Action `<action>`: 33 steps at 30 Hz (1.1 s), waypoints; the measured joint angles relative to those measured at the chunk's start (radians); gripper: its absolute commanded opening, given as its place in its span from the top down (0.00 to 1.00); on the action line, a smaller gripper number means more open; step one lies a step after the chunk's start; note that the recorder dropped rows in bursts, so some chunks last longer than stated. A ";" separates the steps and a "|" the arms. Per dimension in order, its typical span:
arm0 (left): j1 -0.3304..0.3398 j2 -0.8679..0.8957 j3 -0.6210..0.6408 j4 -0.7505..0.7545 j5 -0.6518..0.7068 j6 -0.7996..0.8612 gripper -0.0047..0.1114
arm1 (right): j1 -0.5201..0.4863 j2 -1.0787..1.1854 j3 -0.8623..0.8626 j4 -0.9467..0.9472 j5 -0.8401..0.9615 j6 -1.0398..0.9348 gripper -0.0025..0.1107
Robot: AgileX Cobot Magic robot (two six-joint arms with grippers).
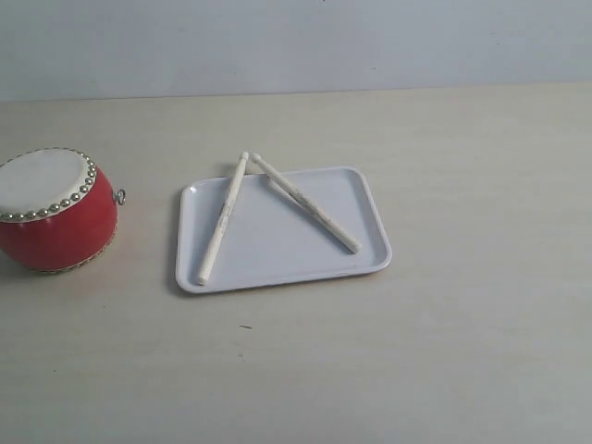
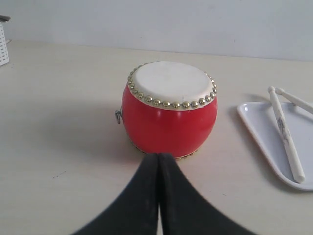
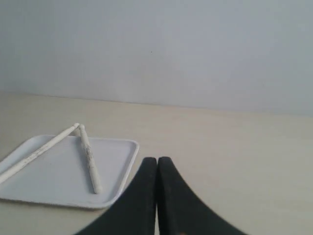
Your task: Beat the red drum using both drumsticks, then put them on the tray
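Observation:
The red drum (image 1: 54,215) with its cream skin and brass studs stands at the table's left edge in the exterior view. Both drumsticks lie on the white tray (image 1: 287,254) in a V, tips meeting at the far rim: one (image 1: 222,219) on the left side, the other (image 1: 305,203) slanting right. Neither gripper shows in the exterior view. My left gripper (image 2: 159,155) is shut and empty, its black tips just in front of the drum (image 2: 169,111). My right gripper (image 3: 157,159) is shut and empty, off the tray's (image 3: 115,183) right corner.
A pale wooden table runs to a plain grey-white wall. A white slatted object (image 2: 3,45) stands at the far edge of the left wrist view. The drum's small metal ring (image 1: 120,196) points toward the tray.

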 measured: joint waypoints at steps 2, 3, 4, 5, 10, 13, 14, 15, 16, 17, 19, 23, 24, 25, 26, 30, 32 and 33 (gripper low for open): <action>0.000 0.000 0.000 0.000 0.000 0.000 0.96 | -0.017 0.000 0.000 0.000 0.020 0.029 0.98; 0.000 0.000 0.000 0.000 0.000 0.000 0.96 | -0.022 0.000 0.000 0.000 0.033 0.036 0.98; 0.000 0.000 0.000 0.000 0.000 0.000 0.96 | -0.022 0.000 0.000 0.000 0.045 0.043 0.98; 0.000 0.000 0.000 0.000 0.000 0.000 0.96 | -0.024 0.000 0.000 -0.004 0.052 0.057 0.98; 0.000 0.000 0.000 0.000 0.000 0.000 0.96 | -0.024 0.000 0.000 -0.068 0.063 0.135 0.98; 0.000 0.000 0.000 0.000 0.000 0.000 0.96 | -0.024 0.000 0.000 -0.082 0.065 0.148 0.98; 0.000 0.000 0.000 0.000 0.000 0.000 0.96 | -0.024 0.000 0.000 -0.083 0.067 0.150 0.98; 0.000 0.000 0.000 0.000 0.000 0.000 0.96 | -0.024 0.000 0.000 -0.086 0.067 0.152 0.98; 0.000 0.000 0.000 0.000 0.000 0.000 0.96 | -0.024 0.000 0.000 -0.086 0.067 0.152 0.98; 0.000 0.000 0.000 0.000 0.000 0.000 0.96 | -0.024 0.000 0.000 -0.086 0.067 0.153 0.98; 0.000 0.000 0.000 0.000 0.000 0.000 0.96 | -0.024 0.000 0.000 -0.086 0.067 0.155 0.98; 0.000 0.000 0.000 0.000 0.000 0.000 0.96 | -0.024 0.000 0.000 -0.086 0.067 0.158 0.98; 0.000 0.000 0.000 0.000 0.000 0.000 0.96 | -0.024 0.000 0.000 -0.086 0.067 0.158 0.98; 0.000 0.000 0.000 0.000 0.000 0.000 0.96 | -0.024 0.000 0.000 -0.086 0.067 0.160 0.98; 0.000 0.000 0.000 0.000 0.000 0.000 0.96 | -0.024 0.000 0.000 -0.086 0.067 0.159 0.98; 0.000 0.000 0.000 0.000 0.000 0.000 0.96 | -0.024 0.000 0.000 -0.086 0.067 0.159 0.98; 0.000 0.000 0.000 0.000 0.000 0.000 0.96 | -0.024 0.000 0.000 -0.086 0.067 0.159 0.98; 0.000 0.000 0.000 0.000 0.000 0.000 0.96 | -0.024 0.000 0.000 -0.086 0.067 0.159 0.98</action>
